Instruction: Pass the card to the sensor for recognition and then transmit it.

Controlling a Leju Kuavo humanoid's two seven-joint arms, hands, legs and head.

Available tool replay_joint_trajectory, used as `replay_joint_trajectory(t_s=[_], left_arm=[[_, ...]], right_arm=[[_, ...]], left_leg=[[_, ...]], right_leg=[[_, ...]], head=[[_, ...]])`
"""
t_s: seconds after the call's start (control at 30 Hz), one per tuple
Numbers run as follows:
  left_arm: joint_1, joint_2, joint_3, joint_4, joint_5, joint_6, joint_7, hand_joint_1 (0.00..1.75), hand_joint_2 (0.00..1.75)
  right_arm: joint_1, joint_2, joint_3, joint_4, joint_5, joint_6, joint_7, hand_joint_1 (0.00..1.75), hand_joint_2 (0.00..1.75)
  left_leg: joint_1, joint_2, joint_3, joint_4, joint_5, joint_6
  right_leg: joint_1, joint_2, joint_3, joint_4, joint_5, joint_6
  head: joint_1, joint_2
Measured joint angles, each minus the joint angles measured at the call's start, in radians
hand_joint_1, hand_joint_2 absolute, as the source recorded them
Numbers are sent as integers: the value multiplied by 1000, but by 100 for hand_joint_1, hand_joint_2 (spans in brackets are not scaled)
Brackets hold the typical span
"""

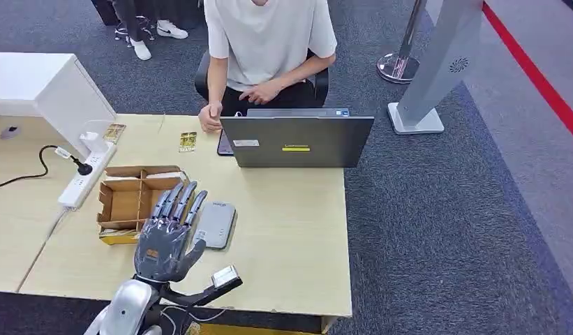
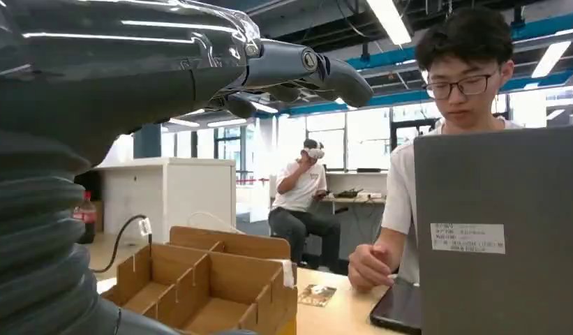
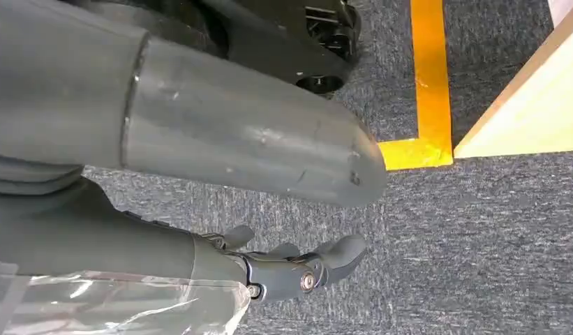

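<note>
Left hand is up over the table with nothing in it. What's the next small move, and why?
Probably ease the left hand forward and left, toward the cardboard box. It hovers open and holds nothing, fingers spread over the box's near right corner beside the grey sensor, so no card can be presented yet. Cards do lie on the far table edge, but that is a longer reach. The right hand hangs over the floor.

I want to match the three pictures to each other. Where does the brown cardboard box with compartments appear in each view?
Head view: the cardboard box lies on the table's left part, just beyond the left hand, beside the white power strip.
Left wrist view: the box is at the bottom centre, under the hand's fingers.
Right wrist view: not in it.
Shared landmark: the grey laptop, in the head and left wrist views.
</note>
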Motion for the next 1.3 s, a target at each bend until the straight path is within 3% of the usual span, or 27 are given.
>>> replay_joint_trajectory(t_s=[0.67,1.3], left_arm=[[27,-2,44,15,12,1,0,0,175],[26,-26,152,88,23,-39,38,0,175]], right_arm=[[0,-5,-14,0,7,0,0,0,0],[0,-5,-16,0,51,11,21,0,0]], left_leg=[[0,0,0,0,0,0],[0,0,0,0,0,0]], right_leg=[[0,-1,0,0,0,0],[0,0,0,0,0,0]], head=[[0,0],[0,0]])
